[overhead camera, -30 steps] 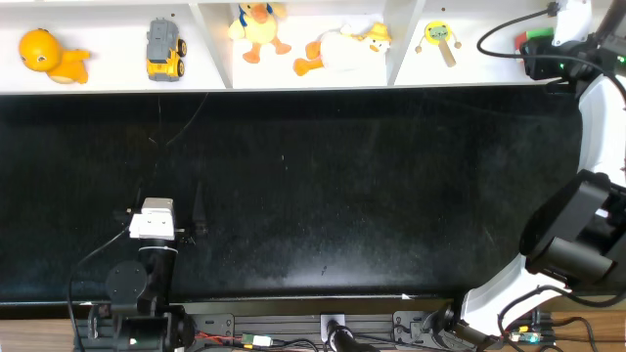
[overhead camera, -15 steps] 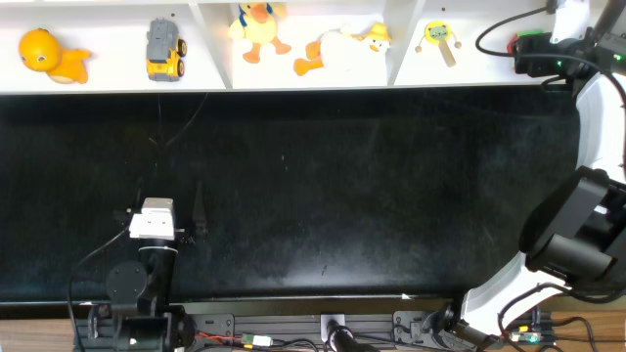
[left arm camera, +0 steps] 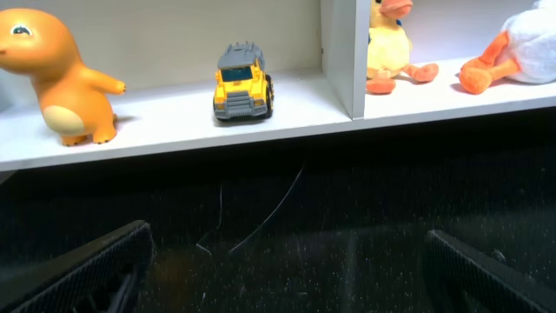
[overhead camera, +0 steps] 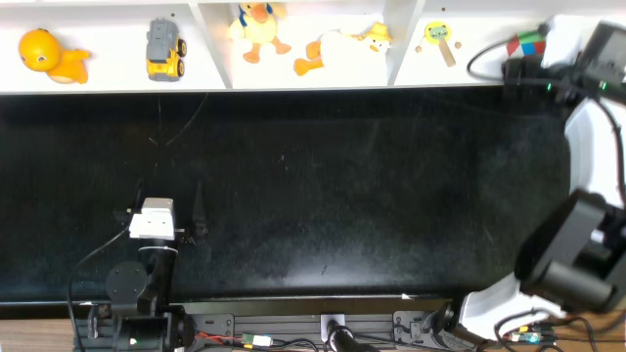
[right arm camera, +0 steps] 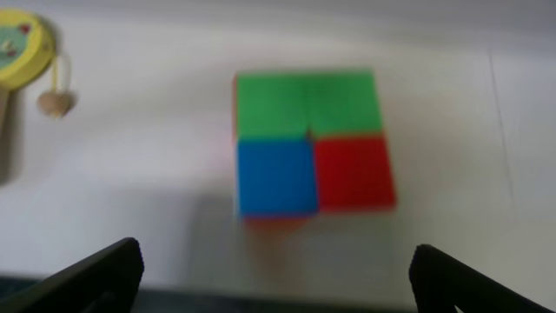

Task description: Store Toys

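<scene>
A matte black tabletop spans the scene from left to right, speckled with pale dust. Thin pale scratch lines cross its left part close to the far edge. Along the near edge runs a black rail carrying small cables and plugs, with a brown wooden strip at the near left corner

Frame edges cut off the yellow rattle and white plush.
</scene>
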